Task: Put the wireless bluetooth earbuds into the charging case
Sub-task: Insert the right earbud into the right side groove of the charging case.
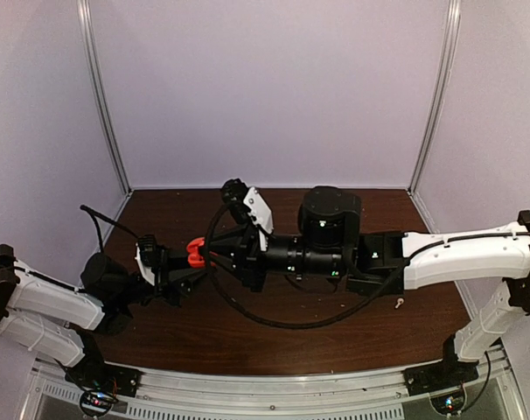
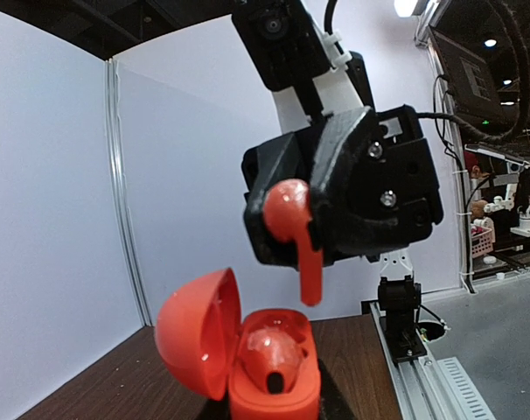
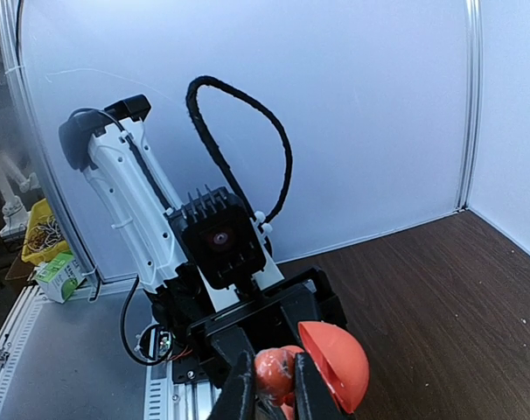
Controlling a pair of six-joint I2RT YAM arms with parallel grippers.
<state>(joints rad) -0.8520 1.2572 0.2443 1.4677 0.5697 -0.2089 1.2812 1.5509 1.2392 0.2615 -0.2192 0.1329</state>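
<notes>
My left gripper [image 1: 179, 262] is shut on the base of an open red-orange charging case [image 2: 274, 385], held above the table with its lid [image 2: 198, 331] swung to the left. One red-orange earbud [image 2: 275, 352] sits in a socket of the case. My right gripper [image 3: 274, 385] is shut on the head of a second red-orange earbud [image 2: 296, 234]. Its stem hangs straight down a short way above the case's right side, not touching it. In the top view the two grippers meet at the case [image 1: 195, 252], left of the table's middle.
A small white earbud [image 1: 396, 303] lies on the dark wooden table [image 1: 247, 332] under the right forearm. A black cable [image 1: 274, 322] loops below the right wrist. White walls close in the back and sides. The metal rail [image 1: 274, 385] runs along the near edge.
</notes>
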